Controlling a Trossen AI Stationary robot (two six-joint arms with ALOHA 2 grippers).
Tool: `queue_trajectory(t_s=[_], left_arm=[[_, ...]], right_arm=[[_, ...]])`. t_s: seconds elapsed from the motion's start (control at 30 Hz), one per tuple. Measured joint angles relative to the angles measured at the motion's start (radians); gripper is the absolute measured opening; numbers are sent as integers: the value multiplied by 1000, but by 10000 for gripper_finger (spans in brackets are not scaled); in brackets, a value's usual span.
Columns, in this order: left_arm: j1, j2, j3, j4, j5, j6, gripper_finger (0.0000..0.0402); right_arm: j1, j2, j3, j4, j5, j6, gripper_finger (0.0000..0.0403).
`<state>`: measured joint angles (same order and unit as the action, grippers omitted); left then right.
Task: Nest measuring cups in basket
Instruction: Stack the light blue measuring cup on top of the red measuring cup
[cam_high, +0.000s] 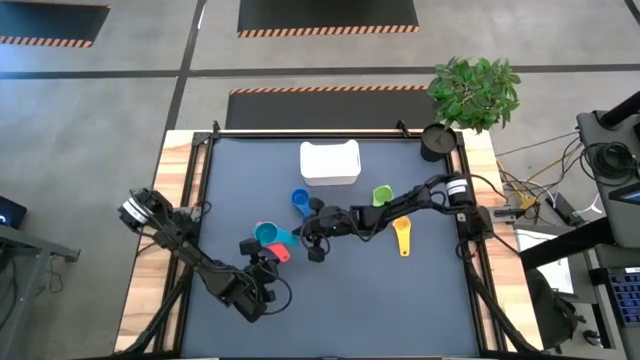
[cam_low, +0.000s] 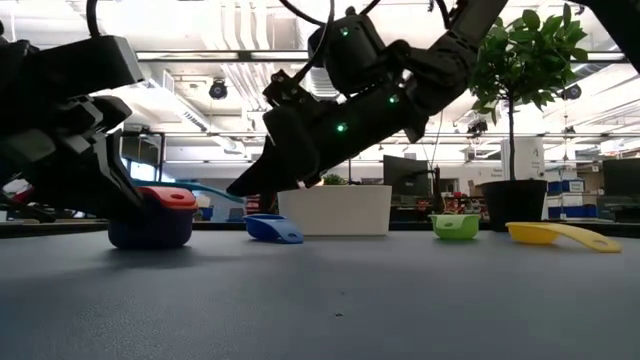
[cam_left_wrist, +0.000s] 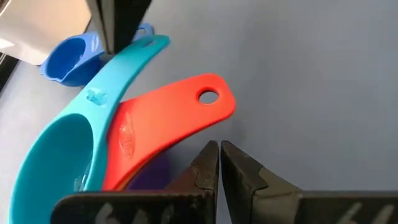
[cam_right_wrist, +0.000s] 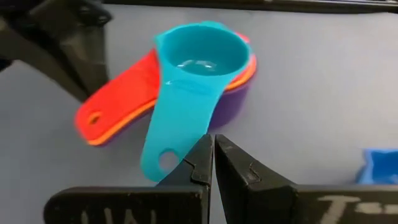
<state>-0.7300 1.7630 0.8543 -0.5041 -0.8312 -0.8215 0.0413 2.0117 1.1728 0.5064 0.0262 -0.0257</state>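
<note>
Sitting mid-table short of the white rectangular plastic basket (cam_high: 330, 163), the light, stiff, slick teal plastic measuring cup (cam_right_wrist: 193, 68) nested on red wants pinching by its flat handle, both right gripper (cam_right_wrist: 212, 163) and left gripper (cam_left_wrist: 219, 160) empty, fingers closed.

Left arm: enters from the table's 9 o'clock edge and runs toward 5 o'clock, then bends back up toward 12 o'clock near the front edge.
Left gripper (cam_high: 262, 262): sits low over the table at about 8 o'clock of centre, fingers pressed together, tips nearly touching, holding nothing.
Right arm: reaches in from the 3 o'clock edge, stretched toward 9 o'clock across the middle.
Right gripper (cam_high: 312, 232): near table centre, tilted downward, fingers closed together, empty.
</note>
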Motion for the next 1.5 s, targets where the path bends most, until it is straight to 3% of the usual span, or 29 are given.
queue_trajectory(t_s=[0.37, 0.57, 1.13, 1.5], left_arm=[[2, 0, 0, 8, 0, 0, 0], [2, 0, 0, 14, 0, 0, 0], [26, -1, 0, 26, -27, 0, 0], [26, -1, 0, 33, -27, 0, 0]], right_arm=[[51, 0, 0, 19, 3, 29, 8], [34, 0, 0, 23, 63, 4, 8], [74, 5, -2, 25, 54, 62, 8], [39, -10, 0, 26, 105, 23, 8]])
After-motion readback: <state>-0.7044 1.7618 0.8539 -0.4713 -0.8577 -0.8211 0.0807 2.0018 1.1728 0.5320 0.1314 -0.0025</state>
